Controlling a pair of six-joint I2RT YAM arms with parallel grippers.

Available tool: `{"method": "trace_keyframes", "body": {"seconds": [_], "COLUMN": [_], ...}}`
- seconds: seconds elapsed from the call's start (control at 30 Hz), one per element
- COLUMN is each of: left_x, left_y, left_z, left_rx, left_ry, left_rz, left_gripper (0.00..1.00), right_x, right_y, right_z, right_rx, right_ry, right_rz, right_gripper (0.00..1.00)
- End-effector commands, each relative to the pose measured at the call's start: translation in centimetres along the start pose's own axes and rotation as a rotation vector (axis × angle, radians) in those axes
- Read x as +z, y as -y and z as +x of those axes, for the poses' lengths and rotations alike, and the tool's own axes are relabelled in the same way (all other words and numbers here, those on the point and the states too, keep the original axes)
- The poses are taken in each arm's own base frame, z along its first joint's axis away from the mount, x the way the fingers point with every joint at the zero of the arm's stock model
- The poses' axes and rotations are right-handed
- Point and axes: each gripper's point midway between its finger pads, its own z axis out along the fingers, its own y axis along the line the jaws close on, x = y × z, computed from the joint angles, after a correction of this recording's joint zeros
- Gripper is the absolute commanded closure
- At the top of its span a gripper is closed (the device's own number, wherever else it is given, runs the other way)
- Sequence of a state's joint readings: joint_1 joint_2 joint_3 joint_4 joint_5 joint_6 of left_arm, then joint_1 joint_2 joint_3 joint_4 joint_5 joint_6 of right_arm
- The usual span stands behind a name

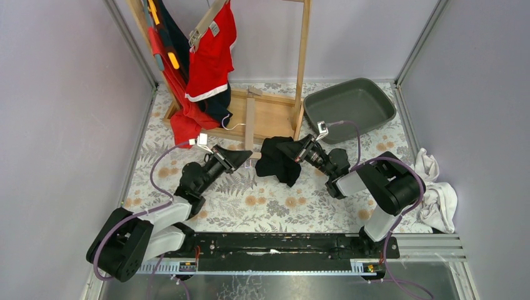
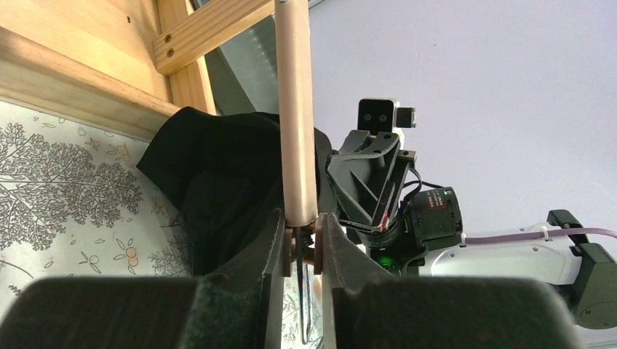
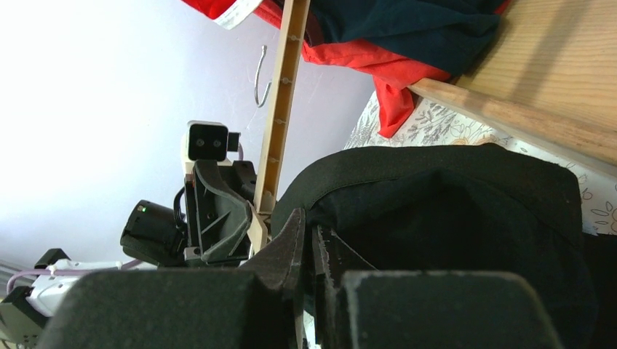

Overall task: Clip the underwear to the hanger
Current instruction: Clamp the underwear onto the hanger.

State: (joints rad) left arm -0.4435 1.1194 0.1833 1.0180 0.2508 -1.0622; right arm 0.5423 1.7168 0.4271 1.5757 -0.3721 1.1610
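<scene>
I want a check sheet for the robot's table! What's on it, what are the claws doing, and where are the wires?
Surface: flowery tablecloth.
Job's things: black underwear bunched mid-table; wooden hanger beside it, reaching toward the rack.
Clutter: grey tub; white cloths; red and navy clothes on a wooden rack.
Grippers: left gripper shut on the hanger's end; right gripper shut on the underwear.
Cables: purple cables loop along both arms.
Surroundings: lilac walls on three sides.

2 black-and-white arms, purple cables
</scene>
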Motion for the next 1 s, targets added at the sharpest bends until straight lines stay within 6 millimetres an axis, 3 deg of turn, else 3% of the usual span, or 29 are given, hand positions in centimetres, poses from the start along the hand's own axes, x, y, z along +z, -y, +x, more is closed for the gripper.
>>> {"method": "trace_keyframes", "body": {"seconds": [0.0,0.97], "left_x": [0.7,2.0], "left_y": [3.8,4.5], "left_z": [-1.8,-1.4], "left_rx": [0.035,0.033], "left_ry": [0.055,0.028], "left_rz": [0.131,0.145], "left_gripper": [1.00,1.00], "right_x": [0.6,0.7], "right_y": [-4.4,-4.5], "right_z": [-2.0,-1.0], "right_rx": [-0.065,-0.096], "right_ry": [0.051,-0.010], "right_rz": [-0.165,-0.193], "right_gripper": [1.00,1.00]}}
